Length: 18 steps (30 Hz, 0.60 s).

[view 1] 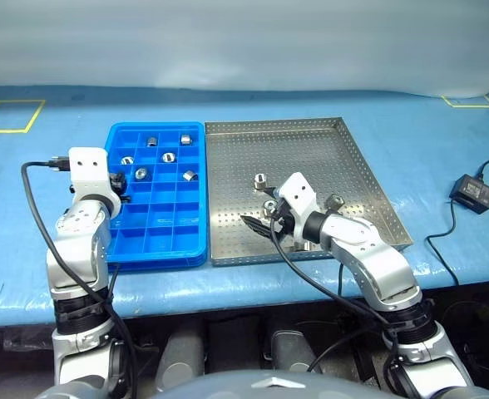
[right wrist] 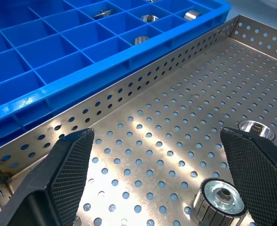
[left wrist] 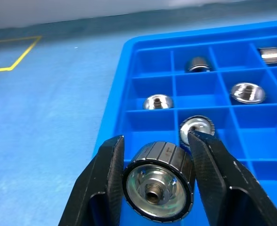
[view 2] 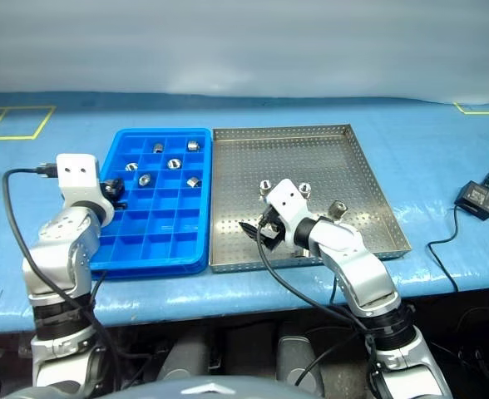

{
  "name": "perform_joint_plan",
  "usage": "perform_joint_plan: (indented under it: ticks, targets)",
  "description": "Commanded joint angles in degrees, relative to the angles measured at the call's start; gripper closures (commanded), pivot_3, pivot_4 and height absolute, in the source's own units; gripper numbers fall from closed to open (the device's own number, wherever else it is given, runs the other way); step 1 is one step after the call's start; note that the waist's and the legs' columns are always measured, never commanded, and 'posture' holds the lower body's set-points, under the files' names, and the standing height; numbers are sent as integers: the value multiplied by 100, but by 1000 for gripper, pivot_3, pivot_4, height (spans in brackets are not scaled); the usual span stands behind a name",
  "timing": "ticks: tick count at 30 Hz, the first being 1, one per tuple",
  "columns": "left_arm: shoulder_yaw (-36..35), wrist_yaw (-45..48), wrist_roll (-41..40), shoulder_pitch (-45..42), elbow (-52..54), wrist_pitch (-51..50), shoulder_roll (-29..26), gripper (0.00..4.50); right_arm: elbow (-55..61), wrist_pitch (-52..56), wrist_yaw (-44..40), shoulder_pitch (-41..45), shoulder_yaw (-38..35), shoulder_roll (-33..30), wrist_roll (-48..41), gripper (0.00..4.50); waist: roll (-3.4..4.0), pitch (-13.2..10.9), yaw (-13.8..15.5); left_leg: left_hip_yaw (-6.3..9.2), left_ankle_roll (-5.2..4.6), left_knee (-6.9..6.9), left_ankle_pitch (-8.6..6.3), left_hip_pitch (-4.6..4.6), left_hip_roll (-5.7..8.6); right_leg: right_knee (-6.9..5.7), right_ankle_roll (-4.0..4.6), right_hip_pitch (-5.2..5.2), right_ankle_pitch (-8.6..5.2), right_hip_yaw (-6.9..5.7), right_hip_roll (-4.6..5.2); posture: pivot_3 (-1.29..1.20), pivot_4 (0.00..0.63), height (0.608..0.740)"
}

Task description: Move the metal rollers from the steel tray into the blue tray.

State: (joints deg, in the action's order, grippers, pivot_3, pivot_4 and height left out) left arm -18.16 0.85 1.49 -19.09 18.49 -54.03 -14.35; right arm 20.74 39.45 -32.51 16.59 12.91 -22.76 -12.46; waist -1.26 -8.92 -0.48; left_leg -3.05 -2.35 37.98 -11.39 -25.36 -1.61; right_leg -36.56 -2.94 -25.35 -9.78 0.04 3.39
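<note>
Carrying step: left gripper (left wrist: 155,181) clamped on a roller (left wrist: 158,187) at the left edge of the blue tray (left wrist: 111,117), empty cells close by. Next: lower over one, release. Right gripper (right wrist: 164,176) spread wide, empty, above the steel tray (right wrist: 167,117), one roller (right wrist: 219,200) between its fingers.

The blue tray (view 1: 157,241) has many small square boxes and sits right beside the steel tray (view 1: 328,141), which has a floor full of little holes. Six shiny rollers (view 1: 163,157) lie in the blue boxes. A few more (view 1: 260,179) lie in the steel tray.
</note>
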Motion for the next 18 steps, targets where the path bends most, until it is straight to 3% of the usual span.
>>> perform_joint_plan:
  ticks: [1, 6, 13, 18]
  targets:
    - [-64, -200, 32, -43, 7, 208, 40, 2671, 137, 19, 10, 74, -73, -40, -19, 0, -4, 0, -3, -1, 0, 0, 0, -1, 0, 1, 0, 0, 0, 0, 1, 5, 150, 740]
    - [118, -56, -76, 47, -205, 268, 43, 2671, 200, 52, 35, 90, -93, -49, -11, 0, -7, 1, -9, 0, 0, -4, 0, -4, 0, 5, 1, -3, 1, -1, 0, 0, 150, 740]
    - [99, -207, -45, -25, -344, 371, 57, 384, 250, 63, 104, 59, -114, -51, 12, 0, -8, 1, -17, 0, 0, -5, 0, -6, -2, 8, 1, -5, 1, -3, 0, -11, 150, 740]
    - [108, 201, -668, -309, -183, 1039, 344, 384, 301, 63, 193, 15, -148, -87, 40, 0, -9, 1, -2, 3, 1, -5, 0, -11, -8, 12, 2, -6, 1, -5, 2, -33, 150, 740]
